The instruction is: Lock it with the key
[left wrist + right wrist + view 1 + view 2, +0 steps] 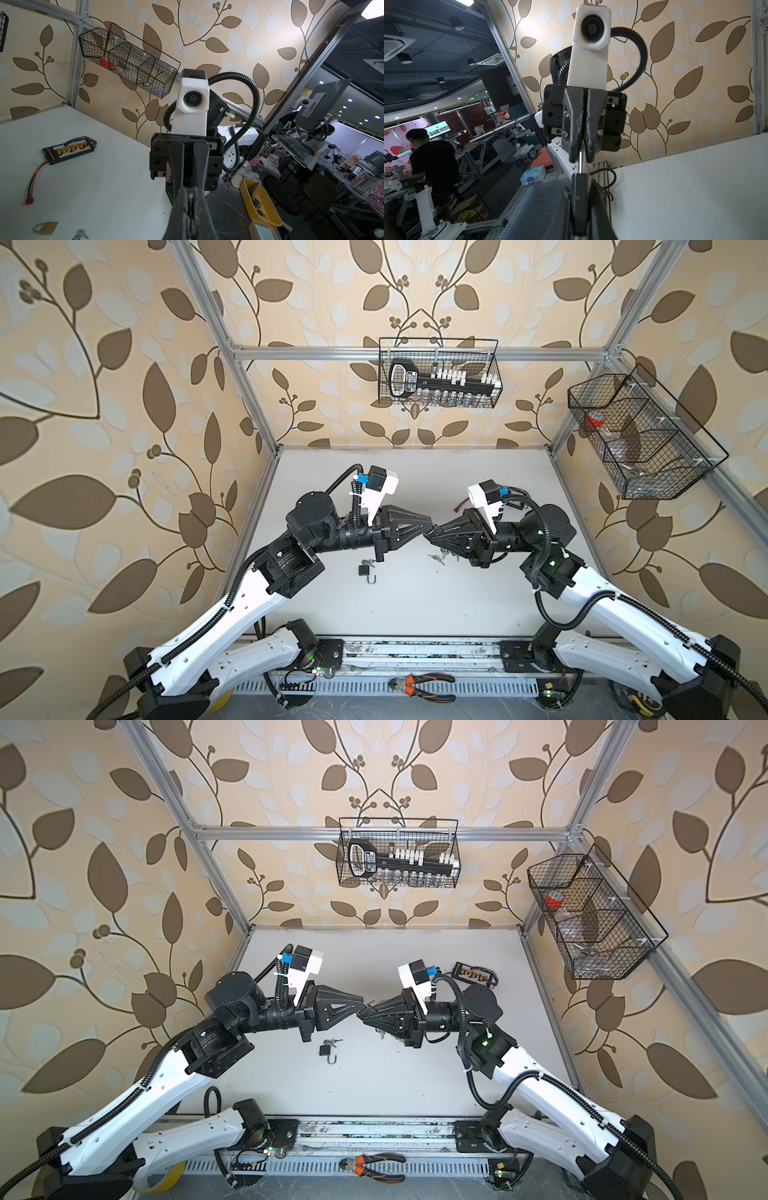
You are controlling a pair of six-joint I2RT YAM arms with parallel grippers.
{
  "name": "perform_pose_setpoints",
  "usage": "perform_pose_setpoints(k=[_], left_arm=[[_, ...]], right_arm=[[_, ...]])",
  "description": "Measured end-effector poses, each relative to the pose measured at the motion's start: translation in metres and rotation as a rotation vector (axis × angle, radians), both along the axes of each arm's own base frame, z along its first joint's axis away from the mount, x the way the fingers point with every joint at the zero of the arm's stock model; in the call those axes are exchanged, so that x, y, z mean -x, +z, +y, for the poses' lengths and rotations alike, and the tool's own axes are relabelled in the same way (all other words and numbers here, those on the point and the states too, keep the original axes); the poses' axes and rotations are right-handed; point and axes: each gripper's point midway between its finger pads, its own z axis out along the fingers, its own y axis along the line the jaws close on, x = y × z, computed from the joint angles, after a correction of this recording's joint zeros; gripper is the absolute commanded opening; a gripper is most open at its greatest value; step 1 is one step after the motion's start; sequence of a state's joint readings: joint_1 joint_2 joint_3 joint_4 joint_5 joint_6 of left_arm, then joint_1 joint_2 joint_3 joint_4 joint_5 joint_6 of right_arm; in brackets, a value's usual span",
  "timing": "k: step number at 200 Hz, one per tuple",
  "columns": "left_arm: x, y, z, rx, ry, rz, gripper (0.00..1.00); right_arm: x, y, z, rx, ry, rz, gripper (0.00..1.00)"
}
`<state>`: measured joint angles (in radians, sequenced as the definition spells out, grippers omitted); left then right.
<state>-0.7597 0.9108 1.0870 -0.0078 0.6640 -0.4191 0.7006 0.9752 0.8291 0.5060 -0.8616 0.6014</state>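
At right gripper (pixel 580 179) tips, note metal sliver (pixel 580 166), likely key, clenched from both ends with left gripper (pixel 580 159), presumably to reseat it before open padlock (pixel 365 572) below.

Both top views look steeply down from high above the near edge of the table (pixel 415 614), facing the far wall. They share almost the whole scene, offset slightly sideways. The left wrist camera (pixel 591 27) sits close behind the left gripper (pixel 188 195) and faces right. The right wrist camera (pixel 193 98) sits close behind the right gripper (pixel 580 178) and faces left. Each wrist view shows the opposite camera at close range.
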Motion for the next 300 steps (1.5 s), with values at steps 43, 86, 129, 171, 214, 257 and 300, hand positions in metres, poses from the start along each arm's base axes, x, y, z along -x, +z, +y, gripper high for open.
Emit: perform_pose_setpoints(k=[43, 86, 129, 171, 214, 257, 300], left_arm=[[-0.003, -0.002, 0.002, -0.006, 0.024, 0.023, 0.00], [-0.019, -0.009, 0.010, -0.029, 0.143, 0.072, 0.00], [-0.043, -0.022, 0.021, -0.070, 0.297, 0.131, 0.00], [-0.061, -0.034, 0.030, -0.095, 0.413, 0.183, 0.00], [-0.065, -0.036, 0.033, -0.099, 0.443, 0.196, 0.00], [-0.065, -0.036, 0.033, -0.098, 0.444, 0.198, 0.00], [-0.065, -0.036, 0.033, -0.098, 0.446, 0.198, 0.00]], right_arm=[[0.001, 0.001, -0.001, -0.001, -0.001, -0.032, 0.43], [-0.006, 0.004, -0.009, 0.000, -0.115, -0.120, 0.63], [-0.035, -0.008, -0.015, 0.069, -0.386, -0.158, 0.64], [-0.044, -0.027, -0.004, 0.148, -0.513, -0.181, 0.64], [-0.059, -0.050, 0.009, 0.229, -0.600, -0.174, 0.60], [-0.074, -0.071, 0.014, 0.298, -0.646, -0.150, 0.42], [-0.079, -0.080, 0.015, 0.327, -0.661, -0.142, 0.23]])
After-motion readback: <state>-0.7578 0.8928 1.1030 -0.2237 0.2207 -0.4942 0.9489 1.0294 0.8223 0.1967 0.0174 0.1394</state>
